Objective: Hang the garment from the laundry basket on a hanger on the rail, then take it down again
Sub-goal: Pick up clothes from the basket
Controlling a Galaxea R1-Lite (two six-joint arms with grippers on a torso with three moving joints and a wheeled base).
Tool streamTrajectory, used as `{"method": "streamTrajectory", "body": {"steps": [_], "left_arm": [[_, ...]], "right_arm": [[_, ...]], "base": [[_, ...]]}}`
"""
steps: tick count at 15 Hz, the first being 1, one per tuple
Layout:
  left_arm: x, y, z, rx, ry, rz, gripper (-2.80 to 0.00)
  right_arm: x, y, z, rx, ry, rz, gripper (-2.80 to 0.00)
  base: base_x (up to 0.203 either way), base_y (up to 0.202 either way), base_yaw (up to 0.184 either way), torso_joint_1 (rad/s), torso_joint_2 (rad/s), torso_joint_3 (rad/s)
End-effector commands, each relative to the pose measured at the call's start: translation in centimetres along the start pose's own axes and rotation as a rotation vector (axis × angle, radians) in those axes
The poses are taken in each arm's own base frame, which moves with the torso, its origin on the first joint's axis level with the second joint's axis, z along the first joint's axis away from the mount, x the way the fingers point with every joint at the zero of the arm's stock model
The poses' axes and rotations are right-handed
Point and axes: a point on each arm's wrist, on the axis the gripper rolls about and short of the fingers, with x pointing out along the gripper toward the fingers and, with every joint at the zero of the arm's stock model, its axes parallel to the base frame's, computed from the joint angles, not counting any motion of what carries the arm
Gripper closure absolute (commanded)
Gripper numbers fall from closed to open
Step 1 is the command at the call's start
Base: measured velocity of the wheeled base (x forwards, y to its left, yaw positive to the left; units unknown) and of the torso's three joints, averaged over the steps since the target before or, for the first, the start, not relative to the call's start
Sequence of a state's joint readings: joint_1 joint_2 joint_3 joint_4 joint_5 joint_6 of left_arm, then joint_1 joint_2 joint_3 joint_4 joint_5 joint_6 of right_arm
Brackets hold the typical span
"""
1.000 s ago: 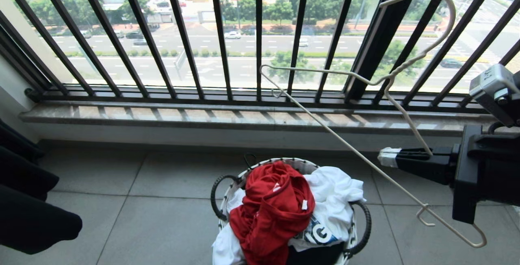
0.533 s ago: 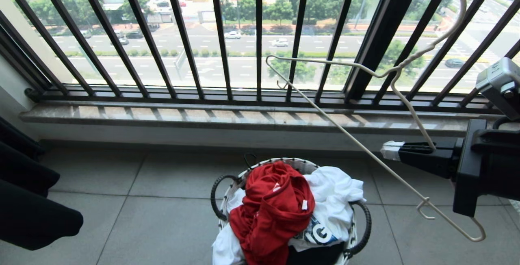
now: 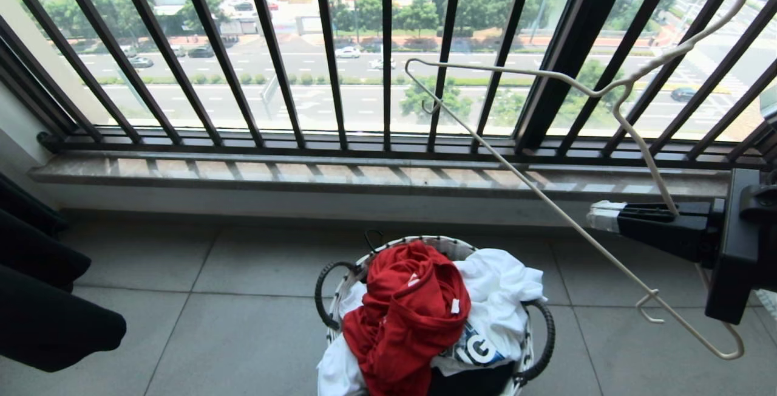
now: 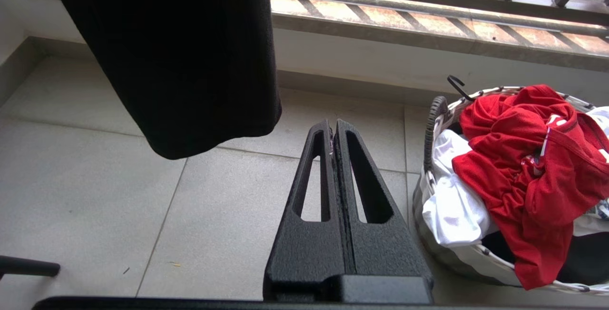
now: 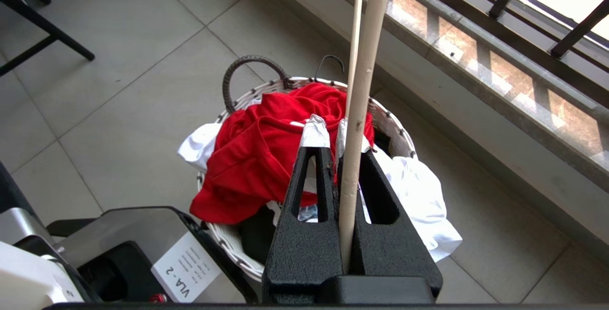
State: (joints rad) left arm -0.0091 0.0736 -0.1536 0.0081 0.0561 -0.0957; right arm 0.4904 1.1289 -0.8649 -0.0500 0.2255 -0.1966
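garment (image 3: 408, 317) heaped in laundry basket (image 3: 543, 347) at 6 o'clock, untouched; hanger (image 3: 546, 198) pinched off-centre by right gripper (image 3: 601, 215) at 3 o'clock, could swing and snag; left gripper (image 4: 333, 134) pressed together.

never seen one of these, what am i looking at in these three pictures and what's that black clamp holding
This is a two-armed robot on a balcony. The wide picture comes from a camera on its head; the other two come from cameras on its wrists, looking along each black gripper. The right gripper is shut on a thin off-white hanger, held up in front of the window bars. The left gripper is shut and empty, beside a hanging black garment. On the tiled floor stands a laundry basket with a red T-shirt lying on top of a white shirt.
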Motion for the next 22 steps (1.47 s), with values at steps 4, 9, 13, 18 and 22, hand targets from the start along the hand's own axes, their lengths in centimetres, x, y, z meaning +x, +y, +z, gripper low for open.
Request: {"method": "streamTrajectory", "body": {"steps": [4,9,13,18,22], "left_arm": [[4.7,-0.9,6.7,0.020,0.148,0.000,0.00],[12.0,-2.7,12.4,0.017,0.256,-0.244,0.00],[17.6,-6.6,15.7,0.010,0.293,-0.505,0.00],[24.2,-14.6,14.1,-0.007,0.452,-0.729,0.00],[27.5,-19.2,11.4,-0.047,0.569,-0.762,0.00]], "right_arm": [[-0.7,0.0,0.4,-0.007,-0.029,-0.012,0.00],[-0.8,-0.5,0.5,-0.002,-0.032,-0.043,0.00],[-0.7,-0.6,0.6,-0.002,-0.032,-0.046,0.00],[-0.9,-1.5,0.7,0.009,-0.032,-0.099,0.00],[-0.6,-1.9,0.7,0.015,-0.023,-0.115,0.00]], "base": [[0.000,0.000,0.000,0.000,0.00,0.000],[0.000,0.000,0.000,0.000,0.00,0.000],[0.000,0.000,0.000,0.000,0.00,0.000],[0.000,0.000,0.000,0.000,0.00,0.000],[0.000,0.000,0.000,0.000,0.00,0.000]]}}
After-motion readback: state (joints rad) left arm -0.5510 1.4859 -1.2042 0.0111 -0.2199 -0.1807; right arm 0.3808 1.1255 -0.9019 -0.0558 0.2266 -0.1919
